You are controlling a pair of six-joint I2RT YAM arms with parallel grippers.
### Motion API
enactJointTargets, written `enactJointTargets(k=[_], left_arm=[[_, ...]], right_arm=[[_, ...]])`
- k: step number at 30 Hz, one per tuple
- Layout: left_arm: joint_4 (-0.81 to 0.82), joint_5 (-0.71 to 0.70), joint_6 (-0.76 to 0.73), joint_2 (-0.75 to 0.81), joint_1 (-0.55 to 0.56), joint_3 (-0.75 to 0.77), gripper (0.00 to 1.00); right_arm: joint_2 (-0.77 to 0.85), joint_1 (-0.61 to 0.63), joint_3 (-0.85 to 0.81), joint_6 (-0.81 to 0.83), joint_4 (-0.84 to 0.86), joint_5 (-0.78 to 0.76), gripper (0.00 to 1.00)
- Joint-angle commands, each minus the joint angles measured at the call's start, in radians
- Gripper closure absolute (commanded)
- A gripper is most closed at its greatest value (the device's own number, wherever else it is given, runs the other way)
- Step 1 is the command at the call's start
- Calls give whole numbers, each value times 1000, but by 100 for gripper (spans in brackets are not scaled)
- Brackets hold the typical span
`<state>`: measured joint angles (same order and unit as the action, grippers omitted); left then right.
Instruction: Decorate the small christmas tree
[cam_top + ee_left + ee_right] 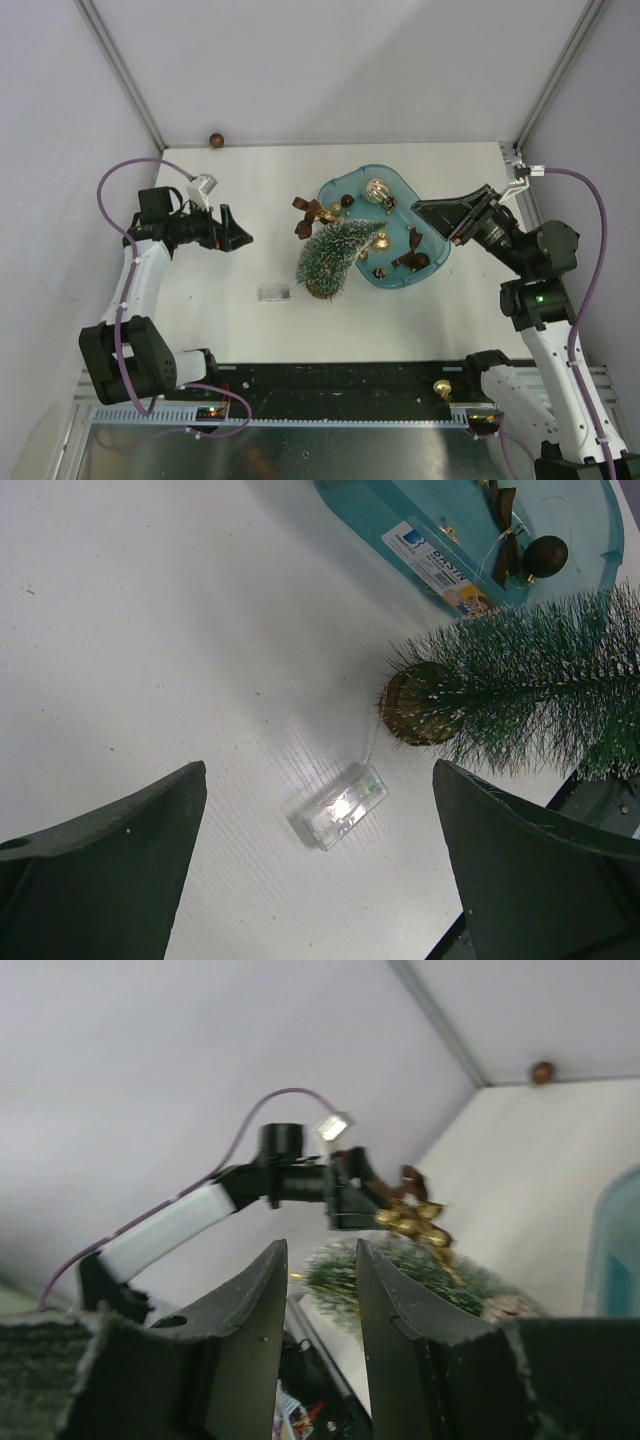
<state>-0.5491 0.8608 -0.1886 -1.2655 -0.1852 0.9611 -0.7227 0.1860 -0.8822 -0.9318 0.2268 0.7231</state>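
At 6 o'clock, nearest the arms, a clear plastic battery box (pixel 273 293) lies just beside the small cone-shaped bottle-brush tree (pixel 335 257) with frosted green bristles. The tree stands upright, with its round wooden base (pixel 418 706) toward 7 o'clock and its tip at the teal oval plastic tray (pixel 345 183). At 9 o'clock the left gripper (pixel 243 239) hangs with its jaws wide and empty. At 3 o'clock the right gripper (pixel 320 1250) shows a narrow gap (nothing visible in it).
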Motion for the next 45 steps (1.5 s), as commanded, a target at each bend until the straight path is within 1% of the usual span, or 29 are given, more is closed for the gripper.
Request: enactJointTargets(k=[1,4,9,14,18,21,24,31,34,36,39,41,45], left_arm=[[1,19,-32,44,6,-6,0],[2,25,-29,54,7,-5,0],[2,38,-25,74,6,1,0],[2,64,-15,101,6,8,0],[1,95,1,114,8,19,0],[1,98,-1,118,17,21,0],[2,102,-5,109,30,19,0],[3,92,-55,45,110,15,0],[3,87,-72,18,147,18,0],[4,82,-84,9,169,19,0],[14,80,-86,-2,229,24,0],[22,82,-84,-14,248,26,0],[40,96,-84,-38,255,20,0]], right_arm=[[28,-23,-55,209,-366,-170,62],[16,-21,-55,261,-487,-245,62],[-4,8,-56,297,-551,-330,62],[-11,54,-54,348,-664,-452,63],[-47,86,-39,359,-665,-526,58],[-95,95,-25,347,-643,-547,53],[-118,107,3,337,-642,-560,49],[-51,129,89,341,-751,-661,48],[-35,132,113,342,-775,-672,48],[-36,133,117,347,-775,-684,48],[-60,121,118,356,-721,-700,48],[-115,113,118,359,-673,-712,47],[-295,111,112,355,-532,-716,46]])
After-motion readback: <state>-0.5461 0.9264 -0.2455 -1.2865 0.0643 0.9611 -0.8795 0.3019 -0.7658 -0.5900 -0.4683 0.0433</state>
